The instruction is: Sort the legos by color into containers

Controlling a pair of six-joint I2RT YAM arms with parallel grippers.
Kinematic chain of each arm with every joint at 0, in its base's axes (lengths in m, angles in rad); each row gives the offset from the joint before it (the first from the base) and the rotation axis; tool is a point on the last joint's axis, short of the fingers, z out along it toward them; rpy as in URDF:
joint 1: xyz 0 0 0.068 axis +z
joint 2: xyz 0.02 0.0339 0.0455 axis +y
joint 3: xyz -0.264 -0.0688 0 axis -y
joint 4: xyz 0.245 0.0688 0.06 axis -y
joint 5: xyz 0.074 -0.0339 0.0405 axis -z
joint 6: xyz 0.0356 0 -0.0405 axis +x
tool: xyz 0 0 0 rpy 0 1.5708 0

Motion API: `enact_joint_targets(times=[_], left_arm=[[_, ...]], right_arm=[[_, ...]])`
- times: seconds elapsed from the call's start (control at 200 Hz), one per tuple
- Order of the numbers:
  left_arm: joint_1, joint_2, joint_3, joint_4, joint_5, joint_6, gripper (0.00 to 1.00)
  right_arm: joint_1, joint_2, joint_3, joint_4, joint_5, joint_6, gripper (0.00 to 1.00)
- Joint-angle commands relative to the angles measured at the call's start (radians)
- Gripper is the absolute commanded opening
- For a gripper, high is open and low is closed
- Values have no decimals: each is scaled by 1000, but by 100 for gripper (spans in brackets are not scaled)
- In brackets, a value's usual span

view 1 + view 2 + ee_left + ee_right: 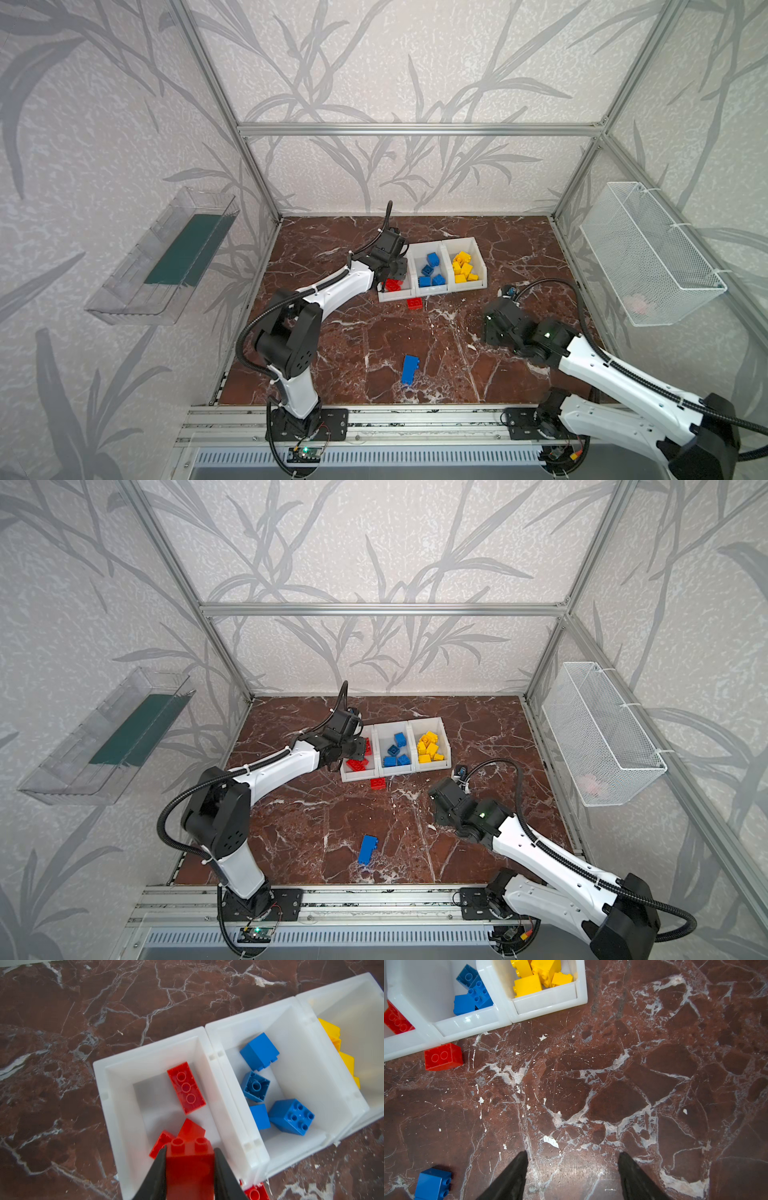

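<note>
Above the leftmost white bin (112, 1122), the left gripper (190, 1149) pinches a red brick (190, 1169) over other red bricks (186, 1087) lying inside. The right gripper (573, 1154) hangs open over the marble table (612, 1095). A loose red brick (414, 303) sits just outside that bin, and a blue brick (409, 369) lies well apart, nearer the front.

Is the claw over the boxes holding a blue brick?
No, the left gripper is shut on a red brick, held above a white bin.
</note>
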Motion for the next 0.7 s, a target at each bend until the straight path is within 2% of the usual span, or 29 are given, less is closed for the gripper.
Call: enact_joint_targets(times=[0.0, 0.145, 0.18, 0.24, 0.315, 0.55, 0.695], left_arm=[[15, 46, 60, 13, 30, 26, 26], [33, 86, 83, 26, 37, 10, 29], [39, 90, 85, 27, 41, 5, 35], [43, 93, 89, 25, 40, -2, 55], [48, 82, 87, 23, 39, -2, 64], [51, 15, 53, 26, 51, -12, 66], [55, -74, -8, 17, 62, -28, 66]], right_arm=[[1, 5, 30, -7, 0, 8, 69], [2, 32, 71, -41, -13, 2, 69], [3, 39, 76, -52, -15, 1, 69], [3, 43, 77, -53, -24, 2, 70], [4, 42, 72, -49, -34, 3, 70], [7, 44, 85, -47, -39, -13, 71], [15, 77, 104, -31, -50, -33, 71]])
